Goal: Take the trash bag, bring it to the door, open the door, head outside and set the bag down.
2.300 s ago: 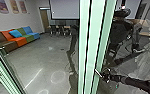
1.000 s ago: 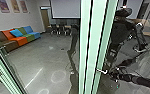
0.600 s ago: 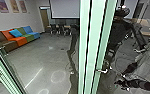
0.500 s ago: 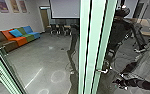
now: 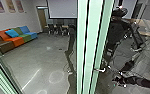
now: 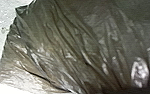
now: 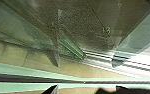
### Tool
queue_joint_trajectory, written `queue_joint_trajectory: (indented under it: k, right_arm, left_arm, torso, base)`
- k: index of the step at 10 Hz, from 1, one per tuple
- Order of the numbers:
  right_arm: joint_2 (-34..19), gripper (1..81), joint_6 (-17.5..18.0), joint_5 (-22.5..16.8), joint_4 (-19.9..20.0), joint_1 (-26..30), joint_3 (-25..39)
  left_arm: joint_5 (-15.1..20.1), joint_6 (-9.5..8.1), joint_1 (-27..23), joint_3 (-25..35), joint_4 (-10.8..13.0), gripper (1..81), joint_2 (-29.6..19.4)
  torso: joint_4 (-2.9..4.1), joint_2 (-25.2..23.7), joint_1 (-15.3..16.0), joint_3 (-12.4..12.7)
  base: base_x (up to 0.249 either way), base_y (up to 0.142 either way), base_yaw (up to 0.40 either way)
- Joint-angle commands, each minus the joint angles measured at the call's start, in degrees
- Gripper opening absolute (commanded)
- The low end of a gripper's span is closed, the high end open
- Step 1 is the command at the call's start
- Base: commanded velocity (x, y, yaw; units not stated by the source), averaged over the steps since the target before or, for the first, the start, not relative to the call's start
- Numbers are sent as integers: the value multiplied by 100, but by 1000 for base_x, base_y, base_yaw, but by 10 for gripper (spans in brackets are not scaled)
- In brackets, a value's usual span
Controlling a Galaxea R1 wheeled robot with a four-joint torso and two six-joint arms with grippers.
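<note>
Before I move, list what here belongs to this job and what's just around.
For the job:
- trash bag
- green door frame
- door handle

Just around:
- colorful couch
- blue cushion
- chairs
- big screen
- wall pictures

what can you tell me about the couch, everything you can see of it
The couch is long and low, in blocks of color: dark brown at the near end, then orange, green and blue at the far end. Seat and back change color together, and it looks upholstered. It stands upright on the gray floor, along the wall below the pictures. A bright blue pillow leans against the orange back. Whether it has legs, I can't tell.
</note>
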Motion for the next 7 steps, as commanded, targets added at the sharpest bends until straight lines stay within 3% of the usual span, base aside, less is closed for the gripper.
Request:
queue_joint_trajectory:
  k: [1, 4, 5, 6, 7]
  right_arm:
    - [-322, 811, -56, 146, -186, 1177, -164]
    - [-339, 811, -188, 137, -195, 1229, -191]
    - [-347, 811, -206, 93, -204, 1256, -164]
    - [-321, 811, -206, 58, -204, 1256, -146]
    - [-304, 811, -250, 58, -204, 1256, -129]
  left_arm:
    - [393, 2, -257, -1, -33, 10, -42]
    - [393, 2, -265, -1, -24, 10, -34]
    - [393, 2, -274, -1, -33, 10, -25]
    - [393, 2, -274, -1, -24, 10, -16]
    - [393, 2, -274, -1, -24, 10, -16]
  torso:
    - [-351, 0, 0, 0]
    - [-798, 0, 2, 0]
    - [-586, 0, 2, 0]
    - [-728, 0, 2, 0]
    - [-817, 0, 4, 0]
  base:
    - [0, 0, 0]
    - [0, 0, 0]
    - [0, 0, 0]
    - [0, 0, 0]
    - [0, 0, 0]
